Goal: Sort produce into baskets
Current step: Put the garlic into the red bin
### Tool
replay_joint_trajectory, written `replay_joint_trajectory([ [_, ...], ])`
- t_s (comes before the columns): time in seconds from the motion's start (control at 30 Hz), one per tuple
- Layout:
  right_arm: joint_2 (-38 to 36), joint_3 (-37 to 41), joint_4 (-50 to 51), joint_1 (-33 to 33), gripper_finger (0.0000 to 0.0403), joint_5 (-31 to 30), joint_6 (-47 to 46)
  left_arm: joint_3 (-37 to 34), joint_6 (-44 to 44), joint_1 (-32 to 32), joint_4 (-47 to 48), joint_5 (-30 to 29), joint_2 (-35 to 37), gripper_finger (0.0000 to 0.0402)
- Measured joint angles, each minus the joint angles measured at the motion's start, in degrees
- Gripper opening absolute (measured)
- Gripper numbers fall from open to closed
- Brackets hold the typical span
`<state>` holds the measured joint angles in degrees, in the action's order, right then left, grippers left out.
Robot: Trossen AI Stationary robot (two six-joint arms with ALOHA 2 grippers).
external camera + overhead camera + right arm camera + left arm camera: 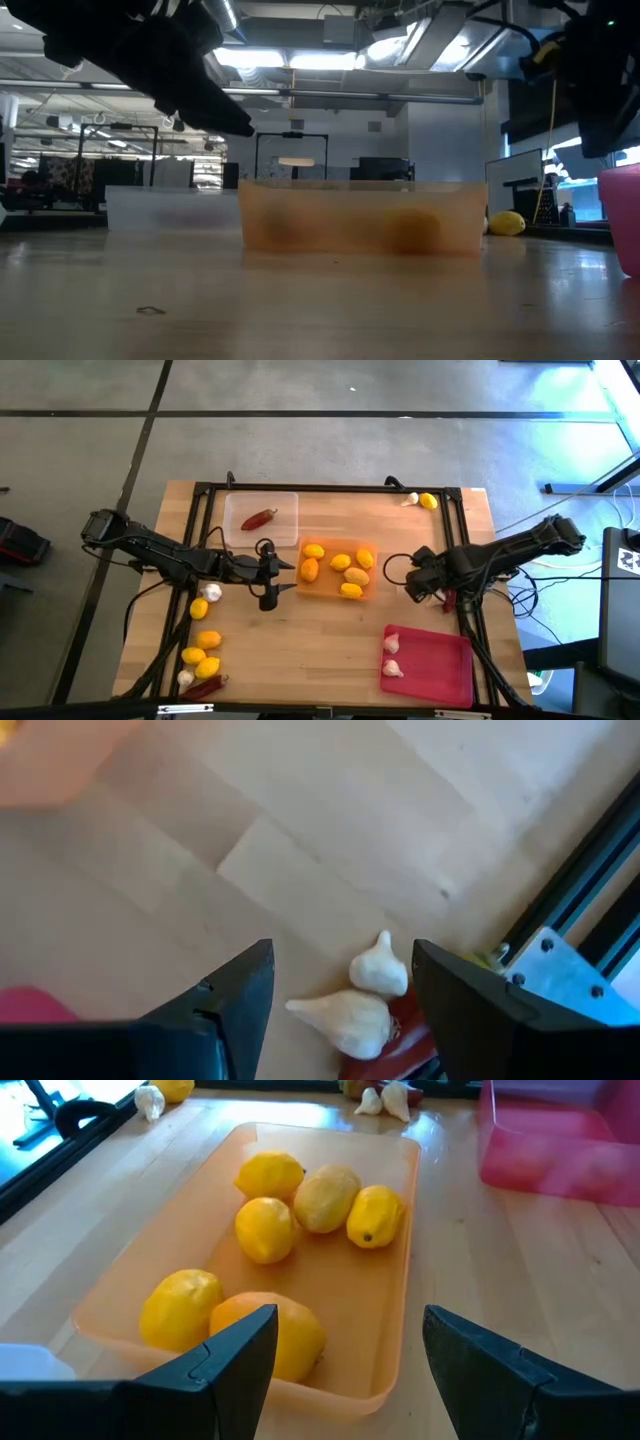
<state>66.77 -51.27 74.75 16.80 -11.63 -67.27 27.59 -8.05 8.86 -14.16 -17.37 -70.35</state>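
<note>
Left tool (278,574) hangs just beside the orange tray (372,592), at its left short edge, fingers (235,1350) apart and holding nothing. That tray lies with its long axis across the table (300,650), and five lemons (340,562) sit inside it; from the left wrist view they run away down the tray's length, one close to the tool, four bunched farther off.

Right tool (418,576) is over at the table's right edge, fingers (225,995) spread with nothing between them, and right below it two garlic bulbs (365,1000) lie touching each other, tips aimed different ways, pressed up against something red.

Clear tray (283,530) up at the far left holds one chili pepper (259,518), lying on a slant. Red-pink tray (440,670) at the near right carries two garlic bulbs (391,656) against its left wall.

Loose on the table: a lemon (428,501) and a garlic bulb (411,498) side by side at the far right corner, and down the left side more lemons (203,645), garlic (213,591) and a chili pepper (205,687) lying slantwise near the front edge.
</note>
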Motion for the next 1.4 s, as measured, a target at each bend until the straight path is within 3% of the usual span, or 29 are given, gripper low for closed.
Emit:
replay_joint_trajectory([
  [0.73,9.6,1.6,2.9,-0.2,0.0229,5.4,-0.8,0.0,-0.1,0.0,0.3,0.0,0.0,0.0246],
  [0.97,9.6,9.1,-2.3,-3.6,0.0229,11.3,2.0,0.0,-0.1,0.0,0.3,0.0,0.0,0.0246],
  [1.4,10.4,11.0,-5.2,-9.3,0.0229,10.4,3.1,0.0,-0.3,0.0,0.2,0.0,0.0,0.0246],
])
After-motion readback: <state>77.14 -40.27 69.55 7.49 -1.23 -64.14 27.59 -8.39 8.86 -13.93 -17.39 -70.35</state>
